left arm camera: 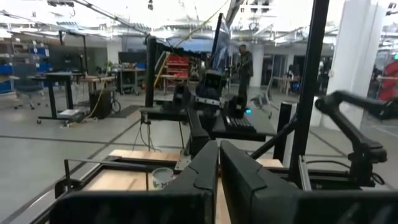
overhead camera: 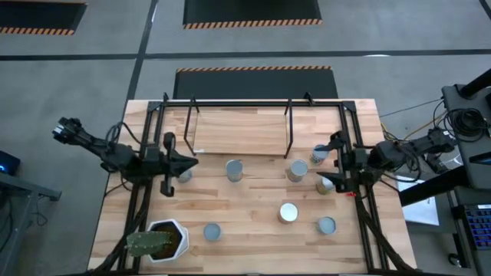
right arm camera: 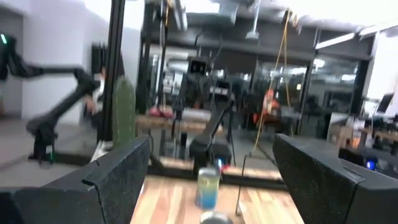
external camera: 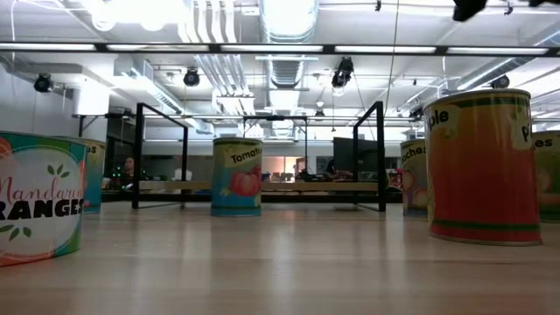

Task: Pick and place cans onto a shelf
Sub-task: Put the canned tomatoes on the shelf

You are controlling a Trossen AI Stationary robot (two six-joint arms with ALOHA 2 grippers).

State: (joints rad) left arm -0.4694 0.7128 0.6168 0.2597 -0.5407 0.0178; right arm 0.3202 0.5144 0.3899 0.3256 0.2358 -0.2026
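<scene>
Several cans stand upright on the wooden table: one [overhead camera: 234, 170] in front of the shelf, one [overhead camera: 298, 170] to its right, one [overhead camera: 320, 153] by the shelf's right end, and others nearer the front [overhead camera: 288, 212] [overhead camera: 326, 225] [overhead camera: 212, 231]. The light-wood shelf [overhead camera: 242, 130] stands on black rod legs at the table's far middle and carries nothing. My left gripper [overhead camera: 192, 161] is shut and empty at the table's left side, beside a can [overhead camera: 184, 176]. My right gripper [overhead camera: 328, 162] is open and empty at the right side, pointing toward the table's left.
A white hexagonal pot with a cactus [overhead camera: 165, 239] stands at the near left corner. Black frame rods run along both table sides [overhead camera: 142, 192] [overhead camera: 368, 207]. In the low view, cans [external camera: 479, 166] [external camera: 39, 197] stand close to the camera.
</scene>
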